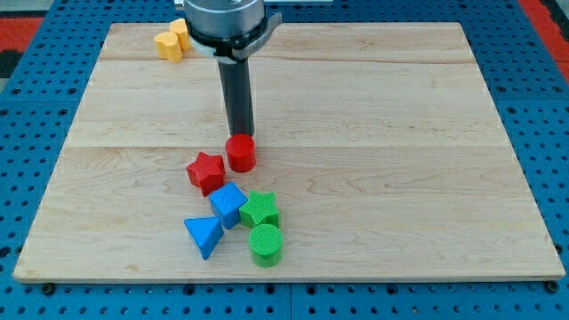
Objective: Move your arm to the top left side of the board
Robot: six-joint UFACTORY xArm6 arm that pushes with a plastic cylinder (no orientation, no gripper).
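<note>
My tip is the lower end of a dark rod hanging from the arm's head at the view's top. It stands near the board's middle, just above and touching or almost touching the red cylinder. A red star lies just left of that cylinder. Below them sit a blue cube, a green star, a blue triangular block and a green cylinder. A yellow block lies at the board's top left, partly behind the arm's head.
The wooden board lies on a blue pegboard table. The arm's head overhangs the board's top edge, left of centre.
</note>
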